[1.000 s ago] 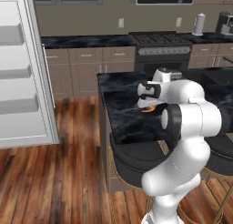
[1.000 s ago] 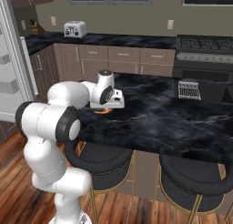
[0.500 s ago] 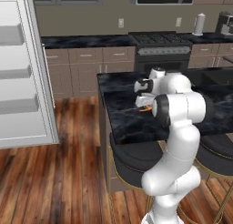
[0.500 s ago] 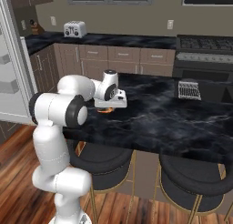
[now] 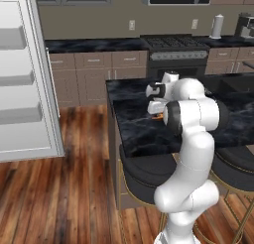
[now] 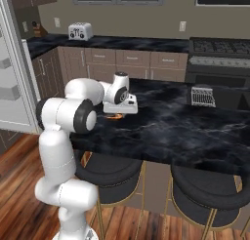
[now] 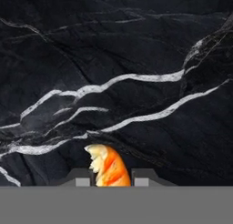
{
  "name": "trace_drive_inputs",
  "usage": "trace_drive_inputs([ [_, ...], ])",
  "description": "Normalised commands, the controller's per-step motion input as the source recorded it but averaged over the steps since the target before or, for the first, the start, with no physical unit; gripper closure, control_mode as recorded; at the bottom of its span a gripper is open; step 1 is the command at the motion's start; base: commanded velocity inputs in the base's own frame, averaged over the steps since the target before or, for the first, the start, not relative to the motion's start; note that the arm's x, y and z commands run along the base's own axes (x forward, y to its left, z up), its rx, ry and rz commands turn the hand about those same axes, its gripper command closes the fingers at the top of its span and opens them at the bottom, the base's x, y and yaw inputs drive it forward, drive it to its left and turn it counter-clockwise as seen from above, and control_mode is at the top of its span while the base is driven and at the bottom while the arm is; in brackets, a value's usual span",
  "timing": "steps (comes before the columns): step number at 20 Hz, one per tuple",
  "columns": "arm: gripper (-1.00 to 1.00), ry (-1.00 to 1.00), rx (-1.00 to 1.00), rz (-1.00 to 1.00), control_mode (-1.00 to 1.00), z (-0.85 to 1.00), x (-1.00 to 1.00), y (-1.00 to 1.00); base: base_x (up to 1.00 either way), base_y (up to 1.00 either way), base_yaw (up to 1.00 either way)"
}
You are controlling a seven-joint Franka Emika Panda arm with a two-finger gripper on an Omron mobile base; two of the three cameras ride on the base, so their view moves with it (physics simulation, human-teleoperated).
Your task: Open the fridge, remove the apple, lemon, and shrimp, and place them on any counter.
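At far left the fridge (image 5: 25, 74) is seen standing open, white shelves exposed. Right of it, the claw (image 7: 109, 177) is held low over the table (image 6: 195, 131), near the left end of the marble top. The shrimp (image 7: 108, 166) is seen between the two tips in the hand view, resting at or just above the marble; whether it is clamped or just let go cannot be told, the gap being narrow. Risk, as judged: if the claw is lifted before a clean release, the shrimp could be dragged or flicked toward the table's edge. The base views give only an orange sliver under the hand; the hand view gives the shrimp's curl. Apple and lemon are not made out.
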Motion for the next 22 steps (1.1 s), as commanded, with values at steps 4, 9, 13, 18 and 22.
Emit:
trace_drive_inputs([
  [4, -1.0, -0.05, 0.0, 0.0, -1.0, 0.1, -0.14, 0.0, 0.0, 0.0, 0.0],
  [9, -1.0, -0.04, 0.0, 0.0, -1.0, 0.47, -0.16, 0.0, 0.0, 0.0, 0.0],
  [13, -1.0, -0.04, 0.0, 0.0, -1.0, 0.68, -0.18, 0.0, 0.0, 0.0, 0.0],
  [18, -1.0, 0.0, 0.0, 0.0, -1.0, 0.83, -0.36, 0.0, 0.0, 0.0, 0.0],
  [22, -1.0, 0.0, 0.0, 0.0, -1.0, 0.94, -0.84, 0.03, 0.0, 0.0, 0.0],
])
